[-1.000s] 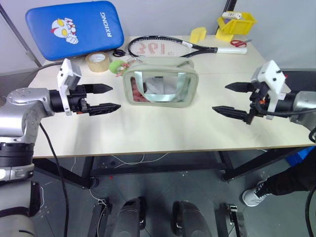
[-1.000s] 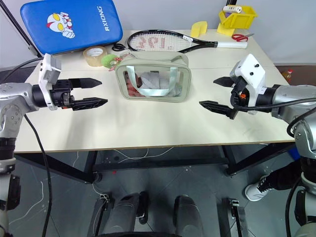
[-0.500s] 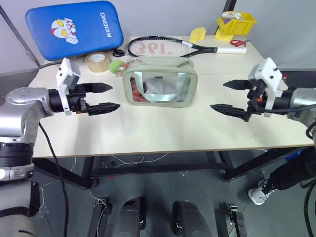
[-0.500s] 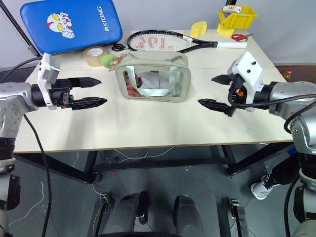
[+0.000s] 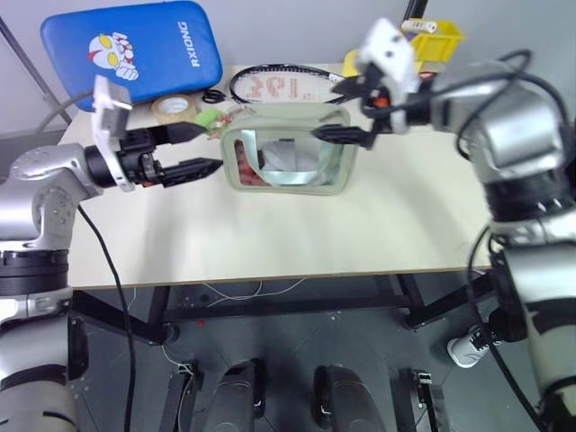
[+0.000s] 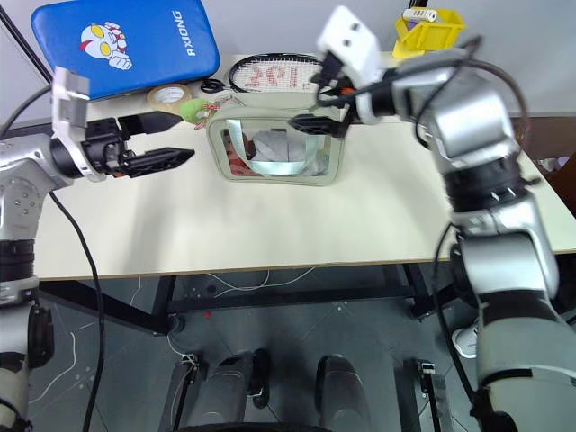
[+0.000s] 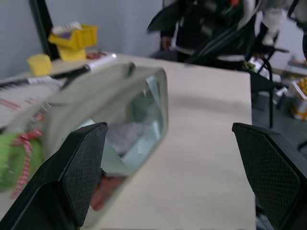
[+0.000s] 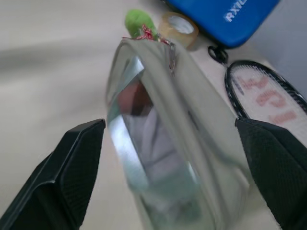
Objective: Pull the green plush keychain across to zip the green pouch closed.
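A pale beige bench (image 5: 297, 234) holds the green pouch (image 5: 290, 149), a boxy fabric case with a clear window, standing near the back centre. The green plush keychain (image 5: 212, 119) hangs off the pouch's top corner on the robot's left side, just beside a tan tape roll (image 5: 175, 110). Behind them lie a blue padded case (image 5: 130, 49), a racket (image 5: 288, 85) and a yellow bin (image 5: 430, 38).

Over the last second the right gripper (image 5: 345, 105) has swung in from well out at the right of the bench and risen, so it now hangs over the pouch's right end, its two black fingers spread wide and holding nothing. The left gripper (image 5: 184, 151) has lifted slightly and sits just beside the pouch's left end, also spread wide and empty, with the keychain close behind its fingertips.

This looks like both arms closing in on the pouch: the right one probably to steady the far end, the left one near the charm it would need to pinch. The zip appears not yet pulled, as the keychain sits at the left end
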Robot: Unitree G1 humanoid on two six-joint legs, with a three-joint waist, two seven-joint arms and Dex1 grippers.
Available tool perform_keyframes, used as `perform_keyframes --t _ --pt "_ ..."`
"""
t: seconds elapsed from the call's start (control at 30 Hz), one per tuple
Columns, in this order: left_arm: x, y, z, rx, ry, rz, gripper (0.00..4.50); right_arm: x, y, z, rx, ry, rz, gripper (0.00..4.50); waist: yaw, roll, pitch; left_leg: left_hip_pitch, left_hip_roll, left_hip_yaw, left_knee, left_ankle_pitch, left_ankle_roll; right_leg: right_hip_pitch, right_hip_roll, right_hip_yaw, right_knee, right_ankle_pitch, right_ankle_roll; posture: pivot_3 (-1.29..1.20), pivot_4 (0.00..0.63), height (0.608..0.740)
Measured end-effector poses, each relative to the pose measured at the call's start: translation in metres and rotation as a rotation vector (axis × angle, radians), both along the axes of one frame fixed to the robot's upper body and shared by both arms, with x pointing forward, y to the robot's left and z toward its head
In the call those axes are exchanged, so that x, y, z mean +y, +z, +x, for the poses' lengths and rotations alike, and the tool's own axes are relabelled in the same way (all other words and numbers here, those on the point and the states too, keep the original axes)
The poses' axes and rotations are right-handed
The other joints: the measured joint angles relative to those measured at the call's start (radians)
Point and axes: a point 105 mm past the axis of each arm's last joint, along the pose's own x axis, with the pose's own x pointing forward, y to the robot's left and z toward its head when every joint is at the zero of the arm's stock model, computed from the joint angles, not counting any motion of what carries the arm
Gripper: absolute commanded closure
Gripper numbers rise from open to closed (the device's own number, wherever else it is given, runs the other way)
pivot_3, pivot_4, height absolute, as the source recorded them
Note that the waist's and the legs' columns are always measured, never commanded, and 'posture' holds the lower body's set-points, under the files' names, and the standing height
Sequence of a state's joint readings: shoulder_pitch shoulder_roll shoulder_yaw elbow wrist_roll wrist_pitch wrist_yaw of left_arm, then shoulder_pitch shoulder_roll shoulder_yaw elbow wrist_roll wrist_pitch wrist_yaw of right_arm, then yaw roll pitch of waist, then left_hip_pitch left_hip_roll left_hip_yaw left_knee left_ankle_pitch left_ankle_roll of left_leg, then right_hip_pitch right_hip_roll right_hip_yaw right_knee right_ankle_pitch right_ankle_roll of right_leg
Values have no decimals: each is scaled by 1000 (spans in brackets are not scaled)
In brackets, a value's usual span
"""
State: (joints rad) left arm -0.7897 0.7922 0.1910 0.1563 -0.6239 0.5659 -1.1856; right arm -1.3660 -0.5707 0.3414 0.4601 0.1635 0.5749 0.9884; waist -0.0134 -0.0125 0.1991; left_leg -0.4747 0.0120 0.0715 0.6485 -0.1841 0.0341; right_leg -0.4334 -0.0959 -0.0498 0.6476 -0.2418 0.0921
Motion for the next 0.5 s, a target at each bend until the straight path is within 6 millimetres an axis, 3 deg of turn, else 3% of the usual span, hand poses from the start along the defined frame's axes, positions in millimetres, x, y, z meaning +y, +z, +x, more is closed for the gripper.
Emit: perform_keyframes --t 0.1,0.2,0.3,0.43,0.5 --pt "3 0 0 -1 16 -7 58 11 -13 18 24 -24 -63 0 0 0 0 0 0 0 1 0 0 0 0 0 0 0 0 0 150 740" --pt "4 -2 -2 4 25 -24 0 27 -34 33 46 -54 -127 780 -6 0 0 0 0 1 -1 0 0 0 0 1 0 0 0 0 150 740" --pt "2 -3 -3 4 24 -26 0 29 -48 40 63 -78 -152 2270 -4 0 0 -1 0 0 -1 1 -2 -1 0 0 1 0 0 0 150 740" --pt "2 -4 -3 3 31 -25 0 25 -37 43 40 -90 -135 4178 -5 0 0 0 0 0 -1 1 -2 -1 0 0 1 0 0 0 150 740" --pt "2 -4 -3 2 33 -25 0 27 -30 41 32 -67 -131 4442 -6 0 0 0 0 0 -1 1 -3 -2 1 1 1 0 0 0 150 740"
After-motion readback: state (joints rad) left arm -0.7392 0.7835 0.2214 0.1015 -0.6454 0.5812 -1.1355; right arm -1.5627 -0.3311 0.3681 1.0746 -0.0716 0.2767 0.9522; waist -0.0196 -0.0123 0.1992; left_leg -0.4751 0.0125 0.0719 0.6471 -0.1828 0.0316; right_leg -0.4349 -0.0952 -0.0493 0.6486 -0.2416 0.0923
